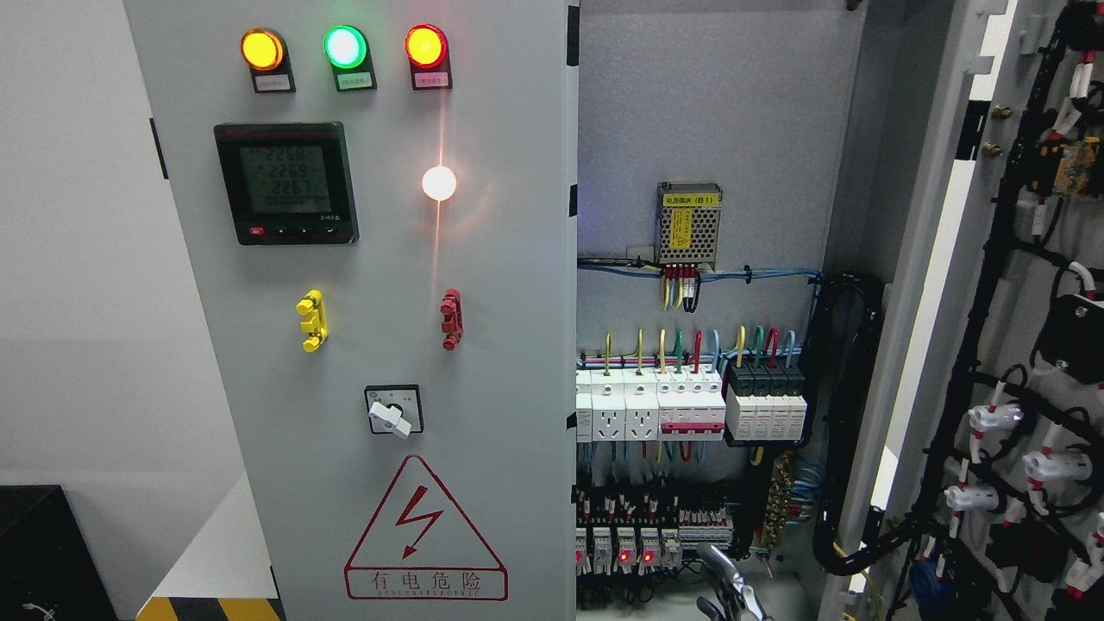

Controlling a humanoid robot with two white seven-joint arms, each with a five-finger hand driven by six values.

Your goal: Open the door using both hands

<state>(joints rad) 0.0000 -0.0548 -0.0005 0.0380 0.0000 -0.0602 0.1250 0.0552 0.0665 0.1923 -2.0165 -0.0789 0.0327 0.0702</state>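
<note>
1. The electrical cabinet is standing with its two doors in different states. The left door (362, 345) is sitting shut, face toward the camera. The right door (1026, 345) is hanging swung wide open at the picture's right, its inner side with black cable looms and white connectors turned into view.
2. Judgement: with the right door out this far, the opening looks mostly finished on that side, while the left door is not yet pulled.
3. The left door panel is carrying three lit indicator lamps (345, 47) (amber, green, red), a digital meter (286, 183), a yellow handle (311, 321), a red handle (451, 319), a rotary selector switch (394, 411) and a triangular shock-warning label (424, 535).
4. Between the doors the cabinet interior (699, 103) is lying exposed: a mesh-cased power supply (688, 222) high on the back plate, a row of circuit breakers (690, 401) under coloured wiring, and small modules with red LEDs below.
5. One metallic robot hand (729, 591) is showing at the bottom edge, right of the middle, low in front of the open compartment. Only its upper part is in frame, touching neither door.
6. I cannot tell whether its fingers are released or clenched; nothing is visibly held. By where it enters, I am reading it as the right hand.
7. The left hand is out of frame.
</note>
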